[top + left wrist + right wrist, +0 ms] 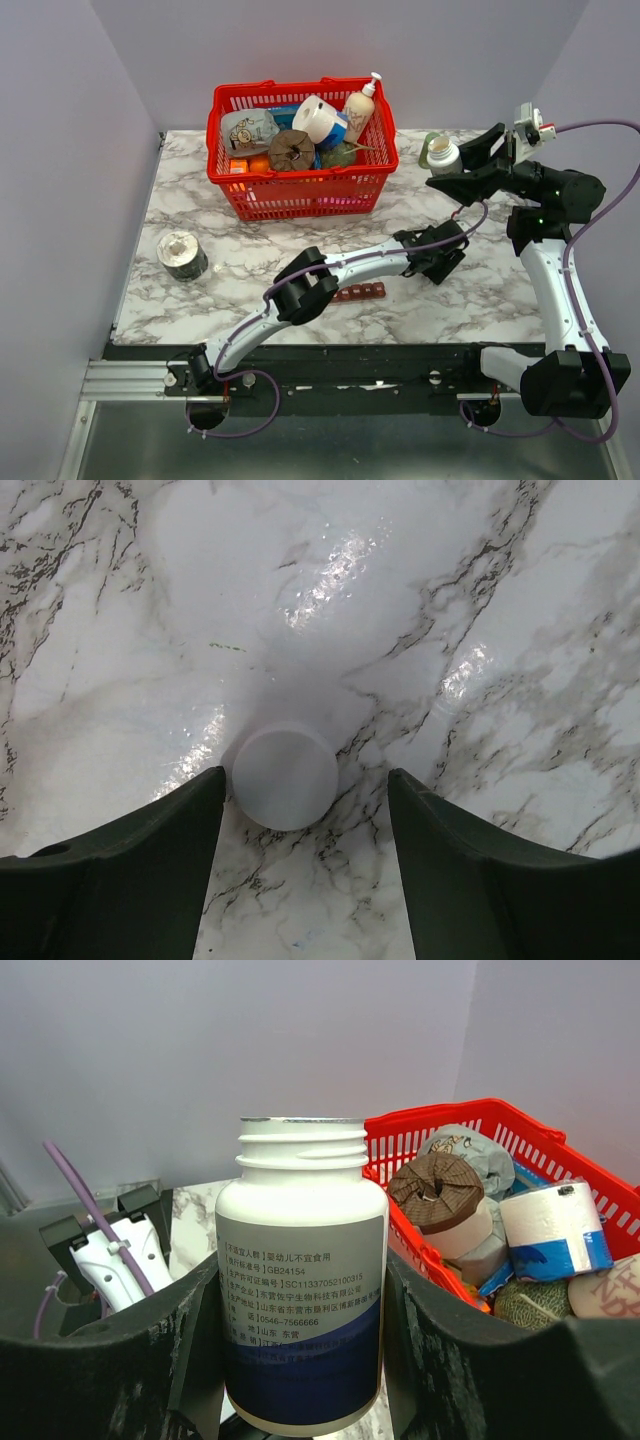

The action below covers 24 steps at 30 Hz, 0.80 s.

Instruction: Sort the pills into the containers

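The right gripper (300, 1290) is clamped on an uncapped white plastic bottle (300, 1250) at upper right overhead. The left gripper (305, 780) stands apart around a round white cap (285, 777) on the marble table (480, 600). The dark red-brown plastic strip of containers (358, 292) lies mid-frame, just below the left arm (370, 262).

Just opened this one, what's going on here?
The right gripper holds an uncapped white bottle upright, right of the red basket. The left gripper is open, fingers either side of a white cap lying on the marble table. The dark red compartment strip lies by the left arm, with neither gripper on it.
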{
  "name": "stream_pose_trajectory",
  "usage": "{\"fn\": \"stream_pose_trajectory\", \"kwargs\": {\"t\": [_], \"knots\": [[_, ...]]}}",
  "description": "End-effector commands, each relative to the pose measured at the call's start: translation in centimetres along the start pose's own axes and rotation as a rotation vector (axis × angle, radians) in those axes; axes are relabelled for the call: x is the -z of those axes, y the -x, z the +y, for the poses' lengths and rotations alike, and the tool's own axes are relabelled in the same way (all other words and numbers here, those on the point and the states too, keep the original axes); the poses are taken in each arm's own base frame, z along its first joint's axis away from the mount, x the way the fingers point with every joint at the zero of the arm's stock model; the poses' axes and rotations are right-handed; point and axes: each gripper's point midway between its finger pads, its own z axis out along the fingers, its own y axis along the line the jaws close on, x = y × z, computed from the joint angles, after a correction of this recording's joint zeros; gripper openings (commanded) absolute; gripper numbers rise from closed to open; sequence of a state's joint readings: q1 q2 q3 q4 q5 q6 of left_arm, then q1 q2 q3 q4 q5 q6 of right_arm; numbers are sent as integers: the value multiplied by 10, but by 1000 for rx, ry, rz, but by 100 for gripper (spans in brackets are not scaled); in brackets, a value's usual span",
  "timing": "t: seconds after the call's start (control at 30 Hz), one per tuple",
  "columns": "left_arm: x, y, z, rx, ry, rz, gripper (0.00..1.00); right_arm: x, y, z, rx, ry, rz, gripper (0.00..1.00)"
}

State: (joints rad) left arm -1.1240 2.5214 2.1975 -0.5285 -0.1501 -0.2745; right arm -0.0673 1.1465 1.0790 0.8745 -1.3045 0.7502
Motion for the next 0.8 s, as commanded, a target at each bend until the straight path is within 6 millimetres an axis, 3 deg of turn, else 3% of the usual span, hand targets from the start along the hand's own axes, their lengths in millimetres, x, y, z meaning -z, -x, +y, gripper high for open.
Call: {"fn": "stream_pose_trajectory", "kwargs": {"t": [0.0,0.47,0.57,0.67,0.73,0.77], "knots": [[-7,-19,10,-13,60,54,74,2,-4,-1,15,4,11,13],[-19,-12,11,-15,75,18,68,2,-8,-4,4,1,19,13],[-19,-15,11,-21,79,27,58,2,-7,-3,7,2,20,13],[-15,-15,14,-26,87,25,42,3,-9,-3,4,3,24,13],[-13,-19,15,-30,80,22,23,3,-10,-4,9,2,27,13],[2,-4,13,-23,70,-14,17,3,-11,-5,1,-1,31,13]]}}
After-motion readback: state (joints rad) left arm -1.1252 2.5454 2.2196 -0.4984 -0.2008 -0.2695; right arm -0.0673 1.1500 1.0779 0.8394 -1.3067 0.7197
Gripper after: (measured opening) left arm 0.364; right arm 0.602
